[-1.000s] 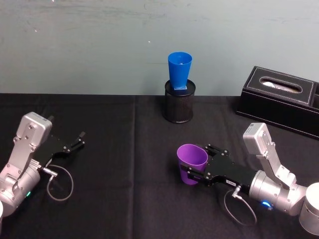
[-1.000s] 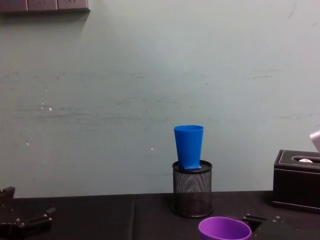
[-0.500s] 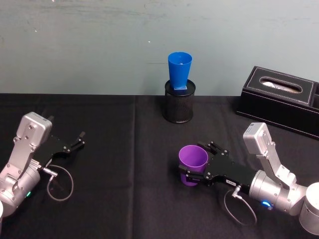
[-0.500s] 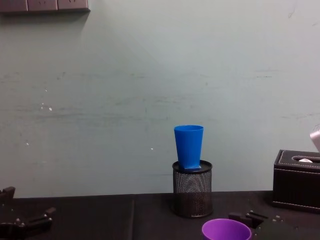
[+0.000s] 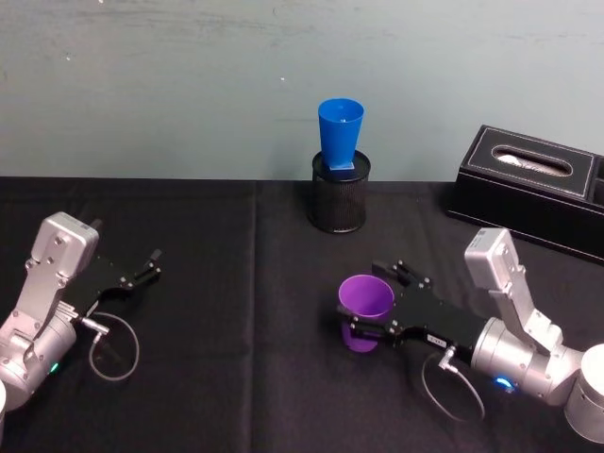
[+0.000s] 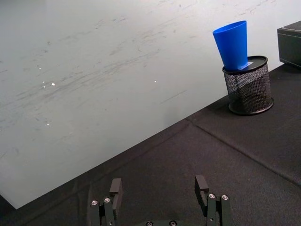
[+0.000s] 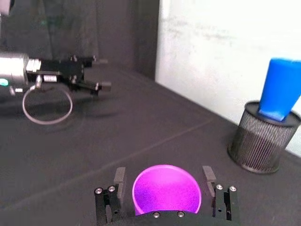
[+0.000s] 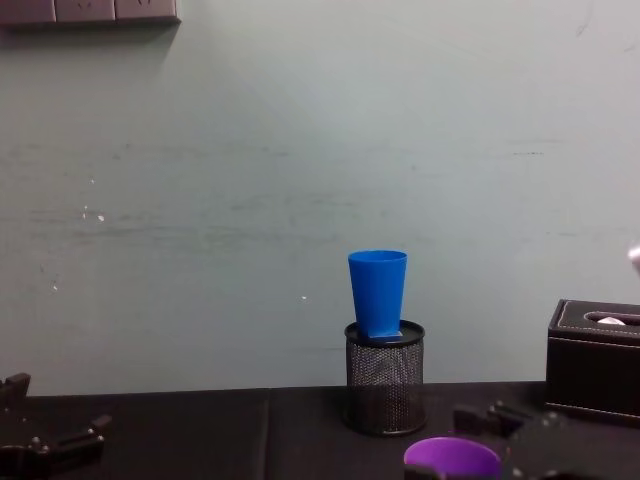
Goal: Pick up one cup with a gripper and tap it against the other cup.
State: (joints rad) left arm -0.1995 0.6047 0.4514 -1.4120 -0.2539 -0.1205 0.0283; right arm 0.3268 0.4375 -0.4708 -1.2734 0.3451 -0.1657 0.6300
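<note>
Black fingers (image 7: 207,175) of the right gripper (image 5: 370,314) are open on either side of the purple cup (image 5: 364,310), which stands upright with its mouth open to the ceiling, near the middle of the bench (image 5: 236,311) and right of centre. The cup's base touches the cloth. Behind the fingers, a black palm with a small white label runs back to a silver-grey arm (image 5: 514,335) with a blue glow at its joint, reaching in from the near right.

Farther back, against the wall, the blue cup (image 5: 340,135) sits upright on top of a black wire-mesh pen holder (image 5: 339,196), well apart from the purple cup. A black tissue box (image 5: 531,186) lies at the far right.

At the near left, the left gripper (image 5: 149,266) rests low over the bench, its fingers (image 6: 115,188) spread apart and holding nothing, a looped cable beside its silver arm.

A black cloth with a lengthwise crease covers the bench; behind it rises a scuffed, pale green wall (image 8: 300,150).
</note>
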